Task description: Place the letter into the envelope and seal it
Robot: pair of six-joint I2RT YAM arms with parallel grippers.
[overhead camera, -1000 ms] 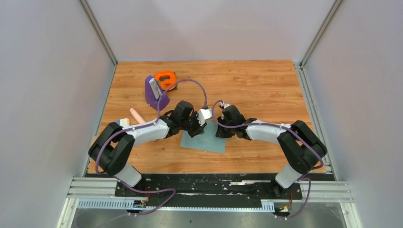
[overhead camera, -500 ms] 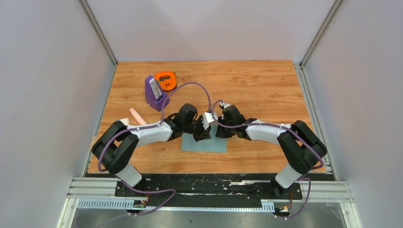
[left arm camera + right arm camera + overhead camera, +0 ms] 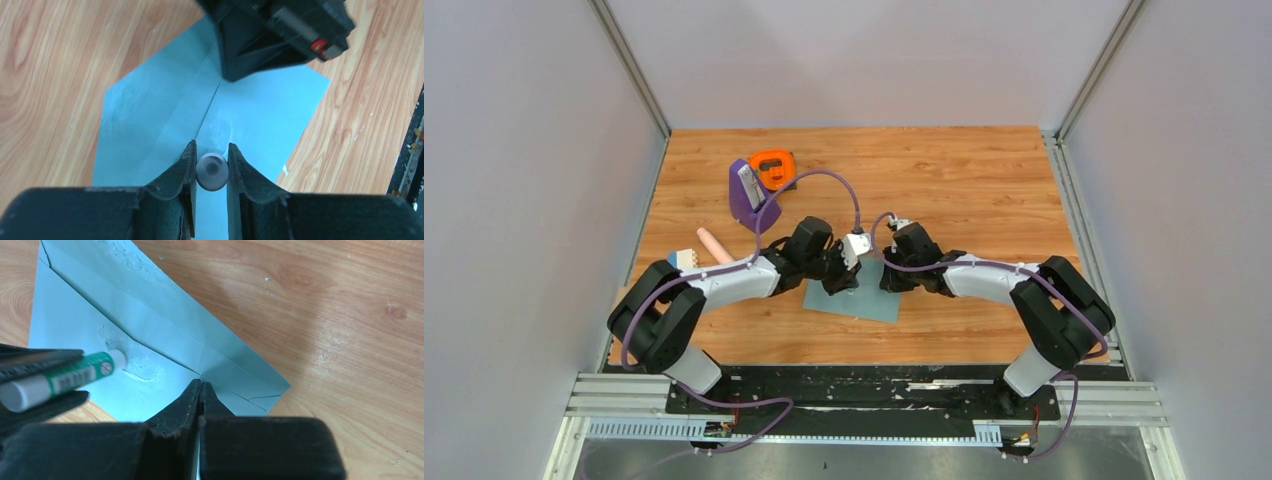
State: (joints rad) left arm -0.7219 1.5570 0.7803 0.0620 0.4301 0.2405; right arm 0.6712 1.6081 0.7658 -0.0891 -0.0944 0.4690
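envelope (image 3: 869, 305) lies flat on the wooden table (image 3: 984, 180), just below the middle of the overhead frame, grey-teal, with both arms bent in over it. its pointed flap is folded open and lies flat on the wood. in the left wrist view the flap fills the left half of the paper, and the crease runs up the middle.

left gripper (image 3: 211, 148) is clamped on a glue stick (image 3: 212, 171), one finger on each side of the round barrel, at the bottom centre of that frame. in the right wrist view the stick comes in from the left edge, green and white, tilted, its pale tip touching the envelope just under the crease. dull smears show on the paper beside the tip.

right gripper (image 3: 200, 386) has its fingers pressed together with no gap, the tips down on the envelope at the crease in the lower centre of its frame. from overhead the two grippers sit close together at the envelope's upper edge.

toward the upper left of the table stands a purple holder (image 3: 746, 205) with an orange object (image 3: 772, 168) just behind it, and a pinkish cylinder (image 3: 712, 244) lies nearer the left edge.
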